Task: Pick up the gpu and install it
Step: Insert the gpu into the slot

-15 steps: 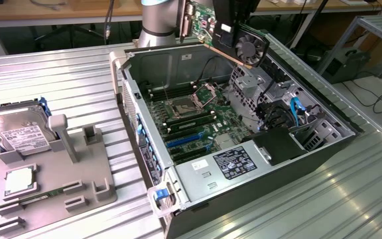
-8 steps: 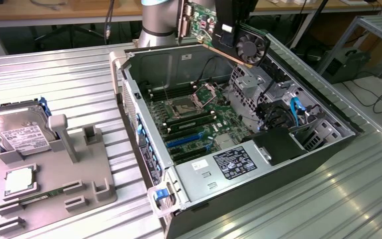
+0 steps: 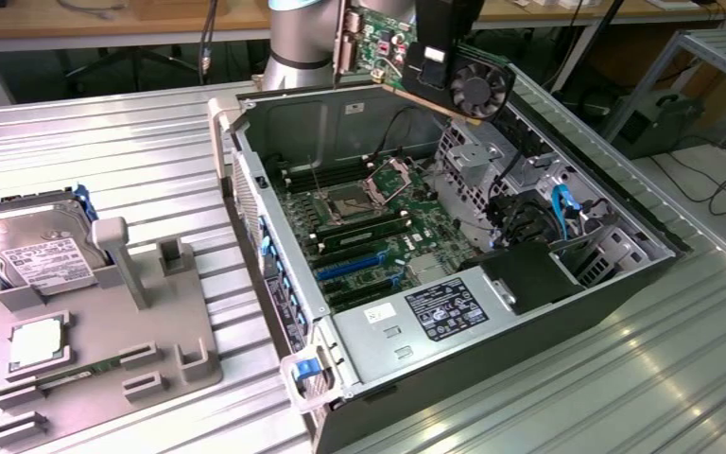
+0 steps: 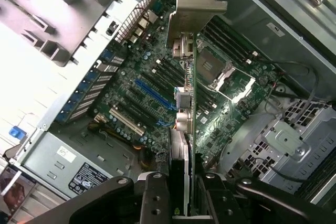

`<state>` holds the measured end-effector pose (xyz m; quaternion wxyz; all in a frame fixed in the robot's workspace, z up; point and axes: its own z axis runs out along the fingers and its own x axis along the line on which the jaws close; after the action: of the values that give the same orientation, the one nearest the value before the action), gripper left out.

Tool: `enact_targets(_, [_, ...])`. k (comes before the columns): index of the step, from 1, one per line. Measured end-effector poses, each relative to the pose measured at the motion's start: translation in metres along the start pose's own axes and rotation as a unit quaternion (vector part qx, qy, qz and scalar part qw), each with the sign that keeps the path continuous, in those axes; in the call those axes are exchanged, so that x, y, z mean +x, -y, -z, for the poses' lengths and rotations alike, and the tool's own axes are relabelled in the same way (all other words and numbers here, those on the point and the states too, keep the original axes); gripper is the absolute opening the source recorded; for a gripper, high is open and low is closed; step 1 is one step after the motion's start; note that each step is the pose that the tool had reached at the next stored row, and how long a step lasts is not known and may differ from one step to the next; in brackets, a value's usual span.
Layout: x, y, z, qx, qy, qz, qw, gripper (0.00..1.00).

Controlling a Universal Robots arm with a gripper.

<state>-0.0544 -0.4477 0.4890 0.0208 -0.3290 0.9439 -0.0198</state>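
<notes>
Right now the gripper (image 3: 437,66) is clamped narrow on the gpu (image 3: 382,47), its jaws pinching the thin card from both faces. The card hangs in the air, well above the open computer case (image 3: 325,123), over the end of the case nearest the far edge of the desk (image 3: 111,142). It touches nothing but the gripper.

From the wrist view the gripper (image 4: 184,198) grips the gpu (image 4: 191,103) near its middle, and the card runs edge-on away from it to the silver bracket (image 4: 197,3) at one end. The motherboard (image 4: 157,77) lies straight beneath, with the long blue slot (image 4: 152,94) just to one side of the card's line.

What matters is alignment. The card's long axis looks to cross the blue slot at an angle rather than run along it, so, as I judge it, card and slot are not yet lined up. The fan face (image 3: 479,87) points roughly toward the exterior camera.
</notes>
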Motion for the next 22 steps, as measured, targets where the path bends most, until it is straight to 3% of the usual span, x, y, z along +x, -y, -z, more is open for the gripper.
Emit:
enact_targets(10, [0.0000, 0.0000, 0.0000, -0.0012, 0.0024, 0.046, 0.9989, 0.27])
enact_targets(20, [0.0000, 0.0000, -0.0001, -0.0024, 0.0047, 0.091, 0.9959, 0.27])
enact_targets(21, [0.0000, 0.0000, -0.0001, -0.0031, 0.0060, 0.117, 0.9931, 0.27])
enact_targets(22, [0.0000, 0.0000, -0.0001, -0.0040, 0.0079, 0.154, 0.9881, 0.27])
